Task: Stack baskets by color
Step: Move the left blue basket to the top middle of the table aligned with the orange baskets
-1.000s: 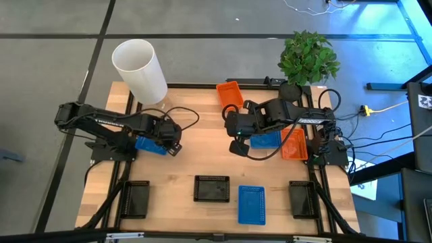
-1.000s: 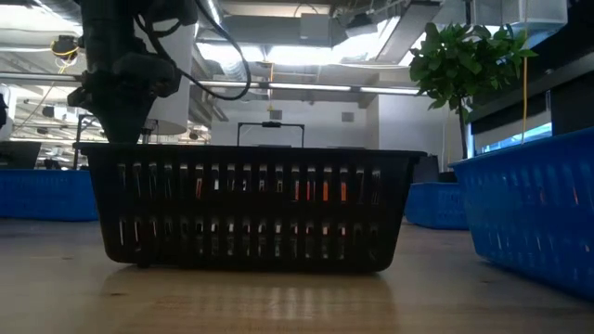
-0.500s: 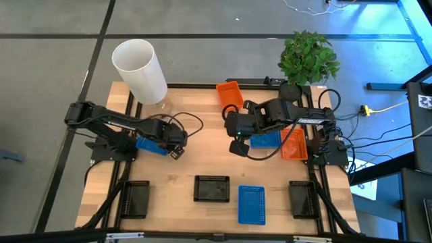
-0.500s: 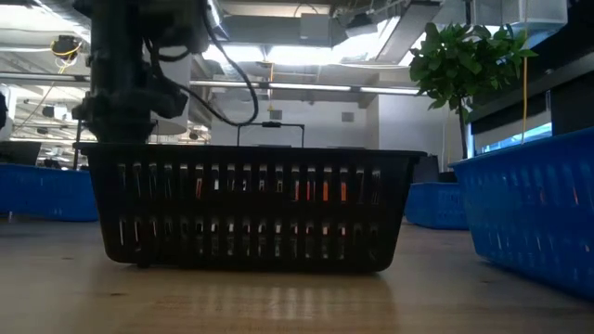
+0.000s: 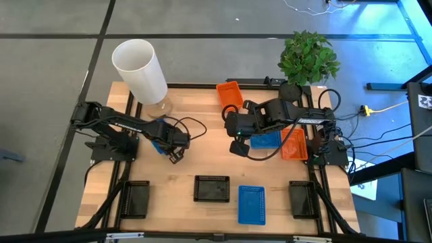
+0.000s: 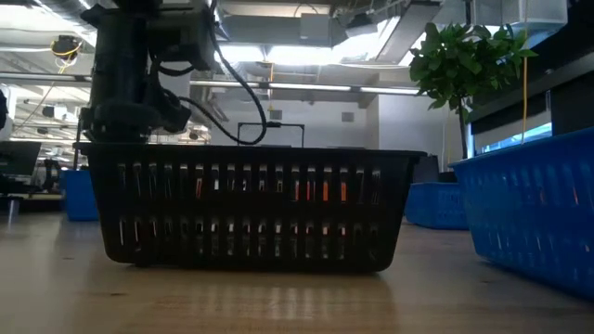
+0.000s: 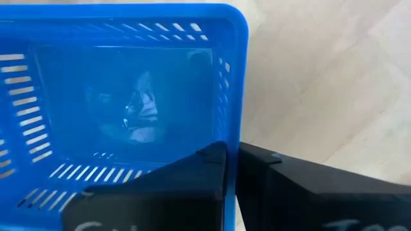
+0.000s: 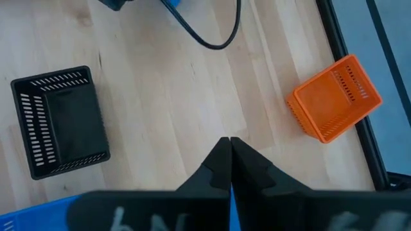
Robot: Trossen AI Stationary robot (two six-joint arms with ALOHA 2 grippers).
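Observation:
A blue basket [image 5: 157, 140] stands on the table's left half, and my left gripper [image 5: 174, 151] [image 7: 232, 153] is shut on it, pointing down. In the low view that basket [image 6: 80, 194] shows behind the left arm [image 6: 139, 74]. My right gripper [image 5: 236, 146] [image 8: 228, 144] hangs shut above the table's middle with nothing between its fingers. A blue basket [image 5: 265, 140] and an orange one [image 5: 294, 144] lie under the right arm. Another orange basket [image 5: 229, 93] sits at the far edge. Along the near edge are black baskets [image 5: 136, 199] [image 5: 211, 189] [image 5: 302, 199] and a blue one [image 5: 251, 204]. My left gripper pinches one side wall of the blue basket [image 7: 232, 122], close to a corner of the rim. One finger [image 7: 192, 176] stands inside the basket and the other [image 7: 282, 176] outside. The fingers come from above, pointing down. The basket is upright, its opening up.
A tall white cylinder [image 5: 140, 71] stands at the far left corner, close behind the left arm. A potted plant [image 5: 308, 57] stands at the far right. In the low view the near black basket [image 6: 251, 209] and the blue one [image 6: 538, 223] fill the foreground. Bare wood lies in the middle.
My left gripper has gone down and toward the table's right, rolled somewhat, and shut on the blue basket's wall. The basket has turned on the table and now shows a narrower side in the low view.

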